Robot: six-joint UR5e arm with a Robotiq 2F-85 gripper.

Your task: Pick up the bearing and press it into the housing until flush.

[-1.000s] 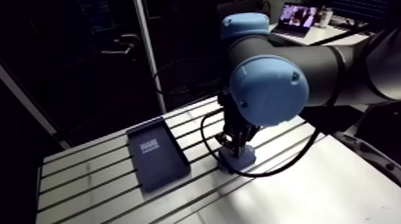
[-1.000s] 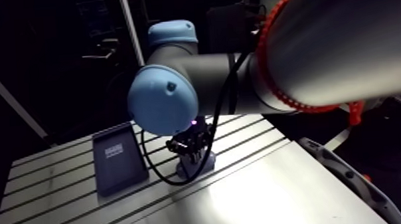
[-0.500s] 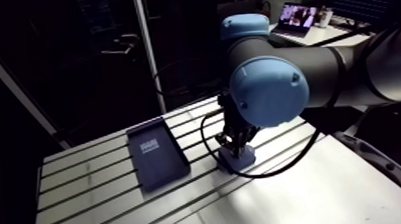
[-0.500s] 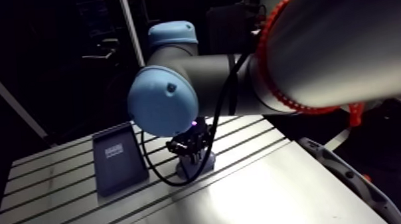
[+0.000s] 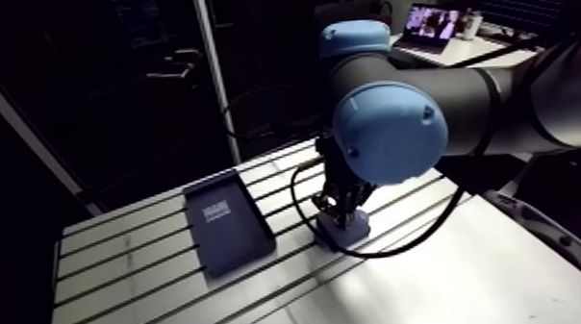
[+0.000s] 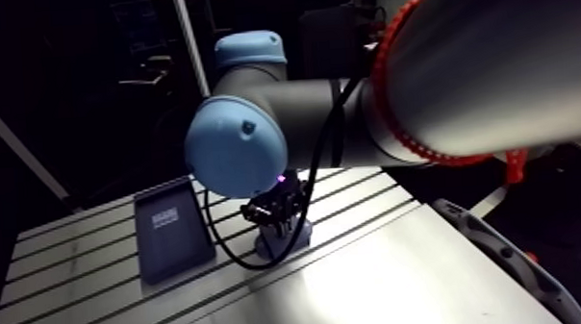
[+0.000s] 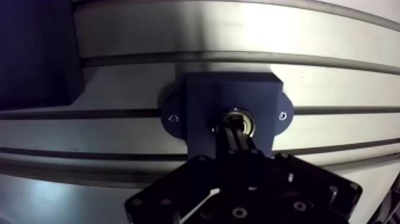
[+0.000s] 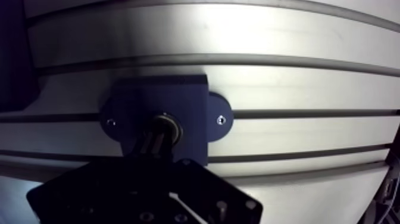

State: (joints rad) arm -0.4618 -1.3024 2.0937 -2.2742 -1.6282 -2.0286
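One bearing (image 7: 249, 121) sits in the bore of one blue housing (image 7: 202, 101) on the table (image 5: 128, 270), near one dark tray (image 5: 226, 221). The arm points straight down, and its gripper (image 7: 233, 127) seems clenched, fingertips together on the bearing.

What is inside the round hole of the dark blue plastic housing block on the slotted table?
A shiny metal bearing ring sits in the hole of the dark blue housing block. The shut black gripper covers its near side and centre, so its depth cannot be seen.
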